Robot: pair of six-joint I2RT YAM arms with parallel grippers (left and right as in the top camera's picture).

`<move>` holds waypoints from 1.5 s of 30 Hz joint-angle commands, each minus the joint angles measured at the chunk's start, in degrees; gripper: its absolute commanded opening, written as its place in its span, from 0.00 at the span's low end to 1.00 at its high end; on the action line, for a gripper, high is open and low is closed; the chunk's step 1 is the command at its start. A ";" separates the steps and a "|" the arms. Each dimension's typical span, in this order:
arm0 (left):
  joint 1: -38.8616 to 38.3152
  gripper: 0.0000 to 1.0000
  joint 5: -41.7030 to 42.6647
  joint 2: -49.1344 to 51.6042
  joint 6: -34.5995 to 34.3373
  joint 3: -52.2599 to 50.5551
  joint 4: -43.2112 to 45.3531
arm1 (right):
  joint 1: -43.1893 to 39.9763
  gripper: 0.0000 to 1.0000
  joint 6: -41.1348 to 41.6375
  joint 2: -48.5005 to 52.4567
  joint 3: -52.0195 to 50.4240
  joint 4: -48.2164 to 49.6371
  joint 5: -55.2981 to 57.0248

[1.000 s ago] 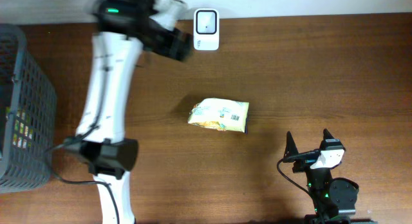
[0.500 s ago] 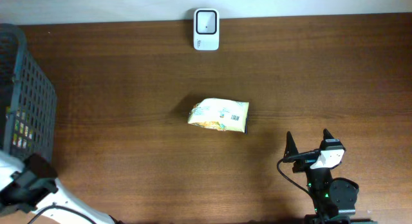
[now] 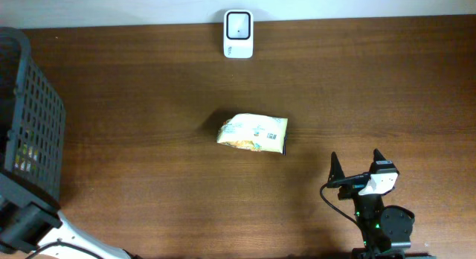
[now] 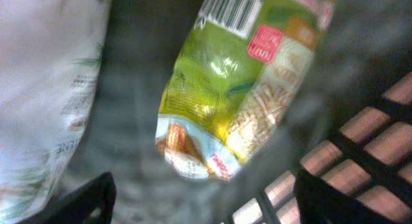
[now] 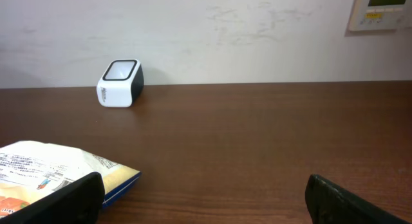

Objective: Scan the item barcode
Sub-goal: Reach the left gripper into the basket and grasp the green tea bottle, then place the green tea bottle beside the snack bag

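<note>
The smooth brown wooden table (image 3: pixel 149 103) carries a dark plastic lattice basket (image 3: pixel 30 117) at its left edge. In the basket lie a glossy green crinkled snack bag (image 4: pixel 238 95), with its barcode showing, and a white film packet (image 4: pixel 45 89). Their print is too blurred to read. The pale yellow foil packet (image 3: pixel 253 132) lies mid-table, well apart from the white boxy scanner (image 3: pixel 238 24). The left gripper (image 4: pixel 203 201) is spread above the green bag, holding nothing. The right gripper (image 3: pixel 355 164) is spread wide and empty.
</note>
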 commanded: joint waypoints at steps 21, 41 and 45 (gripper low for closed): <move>-0.07 0.00 1.81 -15.43 2.67 4.35 4.83 | -0.37 0.99 0.09 -0.37 -0.52 0.09 0.55; -53.11 0.00 13.97 -25.73 -0.37 -30.14 17.18 | -0.37 0.99 0.09 -0.37 -0.52 0.09 0.55; -57.07 0.00 13.99 -20.63 -10.84 -33.53 17.73 | -0.37 0.99 0.09 -0.37 -0.52 0.09 0.55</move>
